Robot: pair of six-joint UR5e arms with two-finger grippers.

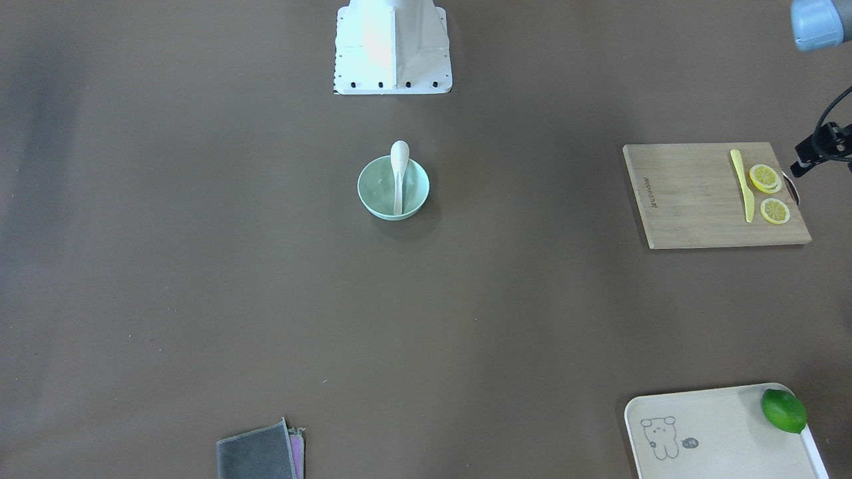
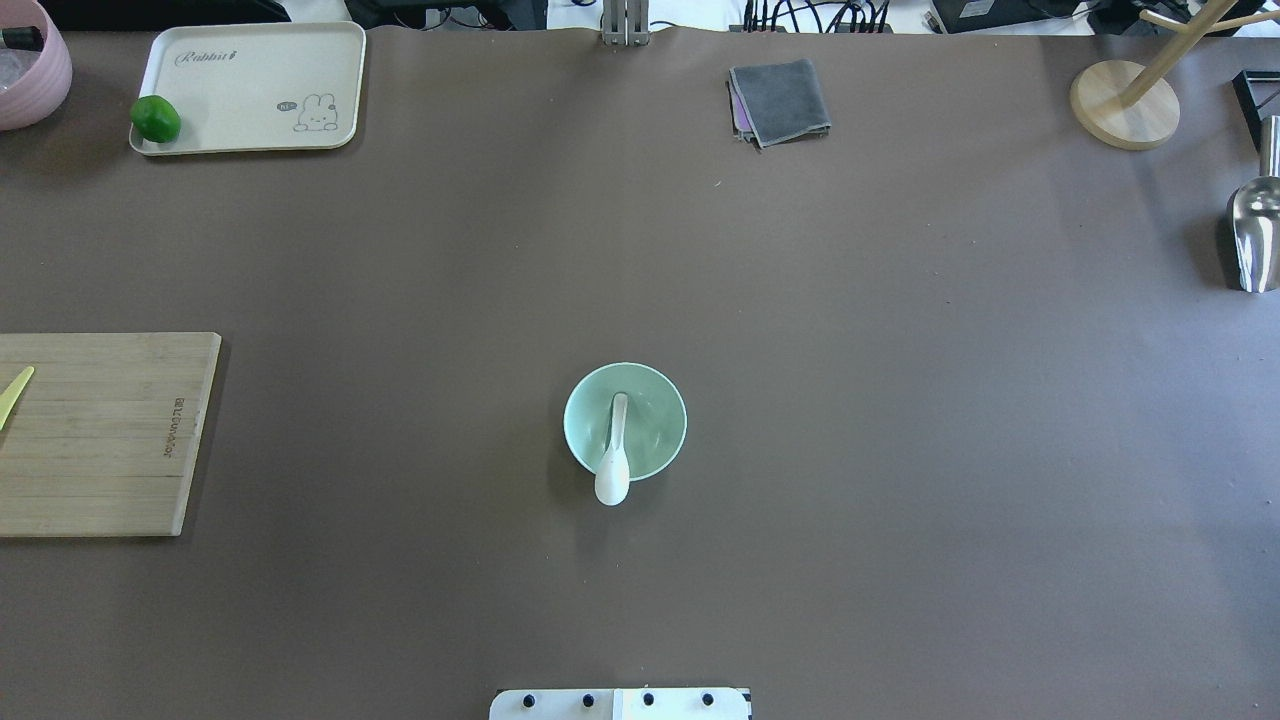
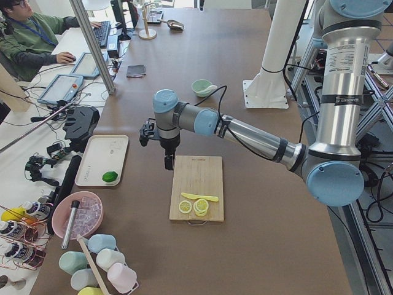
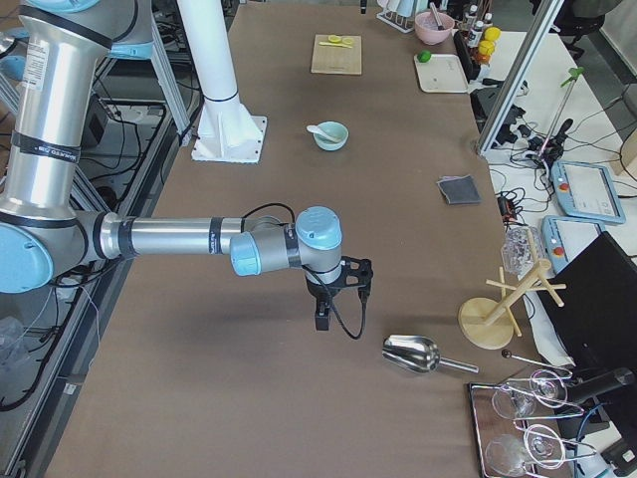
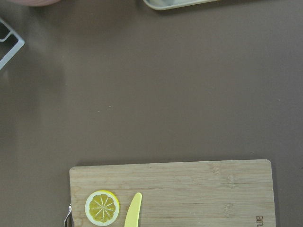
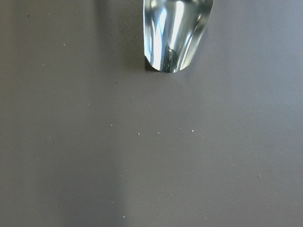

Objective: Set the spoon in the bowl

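The white spoon (image 1: 399,174) lies in the pale mint-green bowl (image 1: 373,196) at the table's middle. Its handle rests inside the bowl and its scoop sticks out over the rim on the robot's side, as the overhead view shows for the spoon (image 2: 613,460) and the bowl (image 2: 660,405). My left gripper (image 3: 169,161) hangs far from the bowl, over the table just beyond the cutting board's far edge. My right gripper (image 4: 320,319) hangs over bare table at the other end, near a metal scoop. I cannot tell whether either is open or shut. Neither wrist view shows fingers.
A wooden cutting board (image 1: 692,199) carries a yellow knife (image 1: 742,183) and lemon slices (image 1: 765,178). A cream tray (image 1: 705,426) holds a lime (image 1: 783,410). A grey cloth (image 2: 780,100), a metal scoop (image 2: 1255,235) and a wooden stand (image 2: 1125,105) lie along the far and right sides.
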